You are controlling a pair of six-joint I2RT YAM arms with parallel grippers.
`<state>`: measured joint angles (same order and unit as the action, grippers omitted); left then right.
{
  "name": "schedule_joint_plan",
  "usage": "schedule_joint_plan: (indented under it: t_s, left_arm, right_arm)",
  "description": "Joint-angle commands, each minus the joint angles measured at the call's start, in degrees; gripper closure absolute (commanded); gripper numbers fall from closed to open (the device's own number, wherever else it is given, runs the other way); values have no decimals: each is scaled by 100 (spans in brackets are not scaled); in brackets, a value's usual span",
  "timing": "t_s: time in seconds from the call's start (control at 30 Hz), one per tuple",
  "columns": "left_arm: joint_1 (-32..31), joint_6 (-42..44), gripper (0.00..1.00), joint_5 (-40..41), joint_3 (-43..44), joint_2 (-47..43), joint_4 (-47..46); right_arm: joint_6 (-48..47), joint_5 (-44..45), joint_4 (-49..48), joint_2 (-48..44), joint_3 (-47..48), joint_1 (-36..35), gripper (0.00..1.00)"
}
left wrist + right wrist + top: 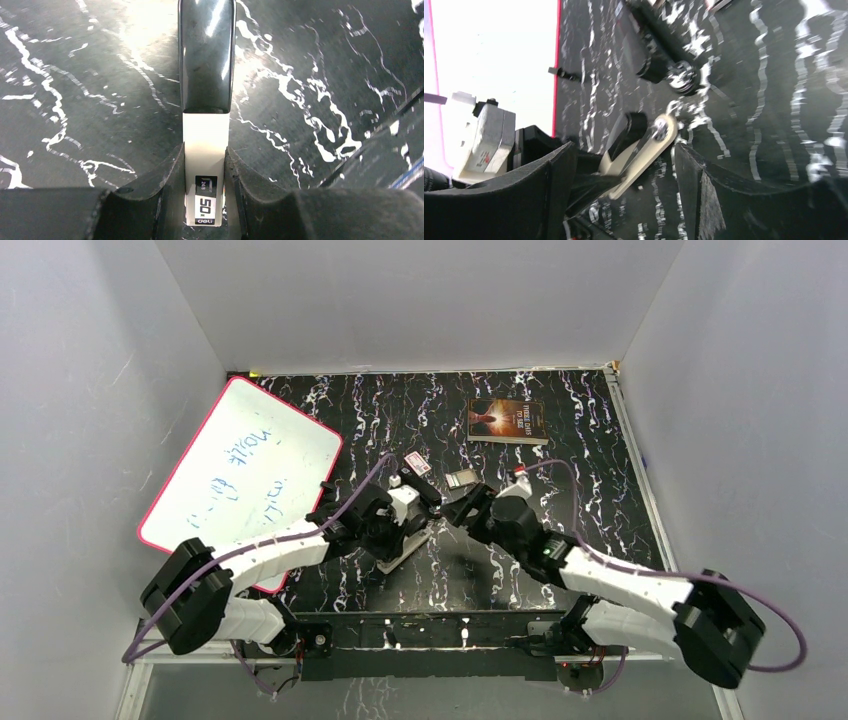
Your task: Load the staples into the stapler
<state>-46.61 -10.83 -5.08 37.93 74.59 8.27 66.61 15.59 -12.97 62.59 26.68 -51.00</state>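
Item 1, my left claw [205, 170]: clenched on the stapler [206, 60], one finger on each flank of its cream body, at the labelled end.

Item 2, stapler: cream body with a glossy black top. It sits on the black marbled table [600, 490] near the middle, just right of the whiteboard [245, 465].

Item 3, my right claw [624, 165]: released, fingers spread wide and grasping nothing. It is just right of the stapler and faces it.

Item 4, staples: too small to make out in any view. Two small packets, one pink-and-white [418, 464] and one greyish [460, 478], lie just beyond the stapler. I cannot tell their contents.

Item 5, book [507, 421]: flat, at the far side, well apart from both claws.
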Motion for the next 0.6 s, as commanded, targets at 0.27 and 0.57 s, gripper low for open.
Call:
schedule_joint_plan:
  t_s: [0.27, 0.57]
  left_arm:
    - [-508, 3711, 94, -2760, 594, 871, 465]
    - [-538, 5146, 62, -2646, 806, 452, 932]
  right_arm:
    - [-1948, 910, -22, -1741, -1067, 38, 14]
    - [-2601, 389, -181, -2020, -1072, 61, 13]
